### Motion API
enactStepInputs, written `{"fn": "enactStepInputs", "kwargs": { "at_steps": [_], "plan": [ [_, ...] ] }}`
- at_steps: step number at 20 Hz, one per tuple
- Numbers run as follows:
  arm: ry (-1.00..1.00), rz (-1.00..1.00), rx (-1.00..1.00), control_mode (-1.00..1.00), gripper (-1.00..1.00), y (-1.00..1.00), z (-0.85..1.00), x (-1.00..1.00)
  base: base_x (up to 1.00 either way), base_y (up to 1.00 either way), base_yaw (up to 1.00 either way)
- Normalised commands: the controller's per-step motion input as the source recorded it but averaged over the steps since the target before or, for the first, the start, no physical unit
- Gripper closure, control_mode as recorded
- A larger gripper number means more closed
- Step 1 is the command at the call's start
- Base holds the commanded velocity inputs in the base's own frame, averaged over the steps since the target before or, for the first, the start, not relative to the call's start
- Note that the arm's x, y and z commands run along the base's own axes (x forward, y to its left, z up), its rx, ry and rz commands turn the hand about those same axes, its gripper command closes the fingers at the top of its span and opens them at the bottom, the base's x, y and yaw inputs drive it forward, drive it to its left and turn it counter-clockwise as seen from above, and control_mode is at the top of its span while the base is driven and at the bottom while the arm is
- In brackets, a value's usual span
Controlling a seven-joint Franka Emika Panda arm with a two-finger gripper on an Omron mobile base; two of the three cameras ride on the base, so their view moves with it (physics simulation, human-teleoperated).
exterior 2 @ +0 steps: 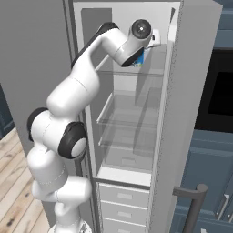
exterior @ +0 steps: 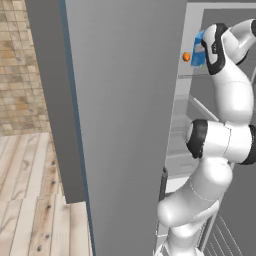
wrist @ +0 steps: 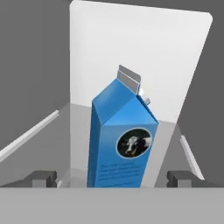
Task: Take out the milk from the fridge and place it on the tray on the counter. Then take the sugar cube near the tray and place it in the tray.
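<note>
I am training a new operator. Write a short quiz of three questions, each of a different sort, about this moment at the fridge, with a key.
1. True or false: the gripper is shut on the milk.
2. Where does the milk stand? A) on the top shelf of the fridge B) on the floor C) in a drawer
3. Fill in: the fridge door is ____.

Key:
1. False. The fingers stand wide, one on each side of the carton, not closed on it.
2. A
3. open
</note>
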Motion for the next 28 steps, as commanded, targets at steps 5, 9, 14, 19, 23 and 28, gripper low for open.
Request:
{"fn": "enactStepInputs", "kwargs": {
  "at_steps": [5, 9, 14, 19, 23, 28],
  "plan": [
    [-0.04, 0.00, 0.00, -1.00, -1.00, 0.00, 0.00, 0.13, 0.00, 0.00, 0.00],
    [-0.12, 0.00, 0.00, -1.00, -1.00, 0.02, -0.09, 0.06, 0.00, 0.00, 0.00],
    [-0.09, 0.00, 0.00, -1.00, -1.00, 0.02, -0.10, 0.08, 0.00, 0.00, 0.00],
    [-0.09, 0.00, 0.00, -1.00, -1.00, 0.02, -0.05, 0.00, 0.00, 0.00, 0.00],
    [-0.06, 0.00, 0.00, -1.00, -1.00, 0.00, 0.00, 0.11, 0.00, 0.00, 0.00],
    [-0.05, 0.00, 0.00, -1.00, -1.00, 0.00, 0.00, 0.23, 0.00, 0.00, 0.00]
  ]
}}
